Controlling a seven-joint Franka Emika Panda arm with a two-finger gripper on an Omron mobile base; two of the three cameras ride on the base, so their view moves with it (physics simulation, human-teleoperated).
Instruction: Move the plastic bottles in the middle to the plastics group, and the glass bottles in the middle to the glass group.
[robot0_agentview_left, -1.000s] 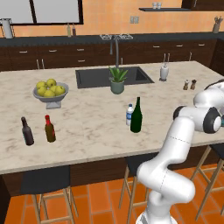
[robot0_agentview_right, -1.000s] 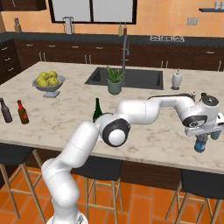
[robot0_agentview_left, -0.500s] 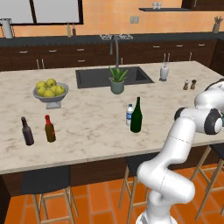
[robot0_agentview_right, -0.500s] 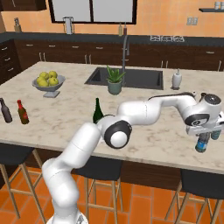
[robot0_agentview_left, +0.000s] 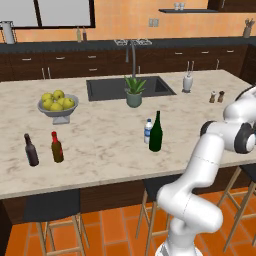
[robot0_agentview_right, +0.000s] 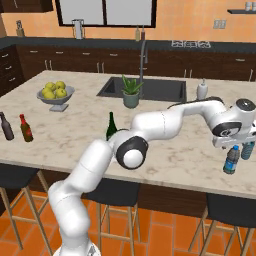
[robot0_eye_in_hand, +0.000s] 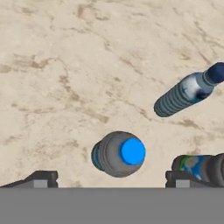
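My gripper (robot0_agentview_right: 231, 143) hangs open over the right end of the island, above a blue-capped plastic bottle (robot0_agentview_right: 230, 160) that stands upright on the counter. From the hand view this bottle (robot0_eye_in_hand: 119, 154) sits between the spread fingertips (robot0_eye_in_hand: 42, 179), touching neither. Two more plastic bottles stand close by: a dark-capped one (robot0_eye_in_hand: 188, 93) and one with a green-blue label (robot0_eye_in_hand: 197, 166). In the middle stand the tall green glass bottle (robot0_agentview_left: 156, 133) and a white-capped plastic bottle (robot0_agentview_left: 148, 131). The glass group, a blackish bottle (robot0_agentview_left: 31, 150) and a red-capped brown one (robot0_agentview_left: 57, 147), is at the left.
A bowl of green fruit (robot0_agentview_left: 56, 105), a potted plant (robot0_agentview_left: 134, 92) and the sink (robot0_agentview_left: 129, 87) lie along the island's far side. A soap dispenser (robot0_agentview_left: 187, 82) and two shakers (robot0_agentview_left: 216, 96) are far right. Stools (robot0_agentview_left: 52, 210) stand under the near edge.
The jaws have spread apart and let go of the blue-capped bottle, which stays upright on the counter. The arm has lifted the gripper up off the bottle.
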